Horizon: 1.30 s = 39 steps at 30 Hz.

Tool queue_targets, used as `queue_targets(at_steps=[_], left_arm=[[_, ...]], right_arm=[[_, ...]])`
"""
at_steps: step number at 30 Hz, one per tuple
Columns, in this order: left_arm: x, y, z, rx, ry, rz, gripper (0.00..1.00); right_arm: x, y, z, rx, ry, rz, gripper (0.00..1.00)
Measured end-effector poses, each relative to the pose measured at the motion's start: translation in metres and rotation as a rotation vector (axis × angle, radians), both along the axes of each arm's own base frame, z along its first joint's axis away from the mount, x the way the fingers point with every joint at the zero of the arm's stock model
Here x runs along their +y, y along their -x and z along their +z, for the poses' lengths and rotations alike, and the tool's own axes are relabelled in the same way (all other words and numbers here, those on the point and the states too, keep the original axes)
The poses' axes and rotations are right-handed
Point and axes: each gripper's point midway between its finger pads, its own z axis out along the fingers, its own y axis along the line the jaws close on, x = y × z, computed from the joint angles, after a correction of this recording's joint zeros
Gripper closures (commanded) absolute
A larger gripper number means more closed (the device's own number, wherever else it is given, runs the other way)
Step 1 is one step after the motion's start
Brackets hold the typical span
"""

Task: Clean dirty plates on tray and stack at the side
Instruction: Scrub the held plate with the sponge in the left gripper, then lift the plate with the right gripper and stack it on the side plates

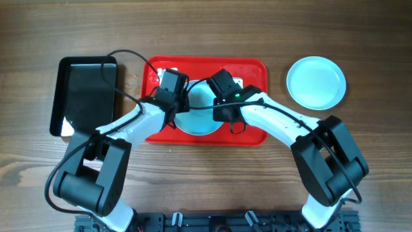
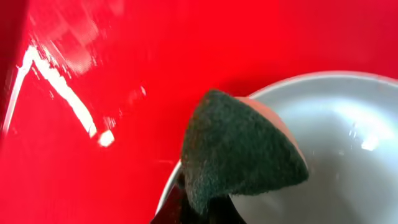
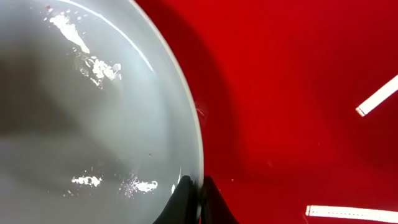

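A pale blue plate lies on the red tray between my two grippers. My left gripper is shut on a dark green scouring pad, which rests over the plate's left rim. Its fingertips barely show under the pad. My right gripper is shut on the plate's right rim. The plate's inside looks wet with white specks. A second, clean-looking plate sits on the table right of the tray. No third plate shows.
A glossy black tray lies on the wooden table left of the red tray. Both arms reach over the red tray's side edges. The red tray floor shows glare streaks, also in the right wrist view.
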Motion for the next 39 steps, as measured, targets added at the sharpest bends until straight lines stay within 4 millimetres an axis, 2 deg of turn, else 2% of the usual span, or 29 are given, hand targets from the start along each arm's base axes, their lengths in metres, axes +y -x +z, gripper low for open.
queue_targets(at_steps=[2, 5, 8, 10, 11, 13, 15, 16, 17, 20, 23, 25, 26, 32, 37, 39], left_arm=[[0.001, -0.013, 0.011, -0.074, -0.001, 0.018, 0.96], [0.033, -0.031, 0.049, -0.205, -0.057, 0.128, 0.96], [0.039, -0.034, 0.089, -0.299, -0.042, 0.157, 0.96], [0.037, -0.026, 0.107, -0.31, -0.014, 0.143, 0.96], [0.033, -0.02, 0.109, -0.291, 0.01, 0.119, 0.96], [0.026, -0.007, 0.096, -0.208, 0.035, 0.084, 0.96], [0.025, 0.01, 0.08, -0.114, 0.048, 0.084, 0.96], [0.025, 0.015, 0.073, -0.08, 0.05, 0.087, 0.96], [0.026, 0.02, 0.068, -0.054, 0.047, 0.088, 0.96], [0.026, 0.027, 0.059, -0.006, 0.045, 0.088, 0.96], [0.023, 0.028, 0.058, 0.004, 0.062, 0.085, 0.96], [0.022, 0.029, 0.057, 0.007, 0.068, 0.082, 0.96], [0.021, 0.029, 0.057, 0.008, 0.07, 0.08, 0.96], [0.022, 0.03, 0.057, 0.011, 0.069, 0.08, 0.96], [0.022, 0.03, 0.057, 0.014, 0.068, 0.08, 0.96], [0.022, 0.03, 0.056, 0.015, 0.068, 0.08, 0.96]], right_arm=[[0.0, 0.0, 0.0, 0.0, 0.002, 0.0, 0.96], [-0.014, 0.002, -0.003, 0.013, 0.047, -0.018, 0.95], [-0.014, 0.002, -0.003, 0.011, 0.05, -0.018, 0.96], [-0.014, 0.002, -0.002, 0.011, 0.05, -0.018, 0.96], [-0.014, 0.002, -0.002, 0.01, 0.049, -0.018, 0.96], [-0.015, 0.002, -0.002, 0.007, 0.06, -0.001, 0.96], [-0.025, 0.001, 0.004, 0.004, 0.116, 0.019, 0.96], [-0.035, -0.003, 0.015, -0.014, 0.181, 0.032, 0.96], [-0.043, -0.011, 0.034, -0.06, 0.237, 0.048, 0.96], [-0.059, -0.053, 0.137, -0.338, 0.368, 0.08, 0.96], [-0.078, -0.062, 0.197, -0.478, 0.513, 0.122, 0.96], [-0.09, -0.061, 0.216, -0.511, 0.67, 0.168, 0.96], [-0.089, -0.059, 0.223, -0.521, 0.747, 0.208, 0.96], [-0.058, -0.051, 0.263, -0.623, 1.028, 0.374, 0.96], [-0.048, -0.044, 0.294, -0.652, 1.226, 0.412, 0.96], [-0.048, -0.042, 0.297, -0.642, 1.266, 0.428, 0.96]])
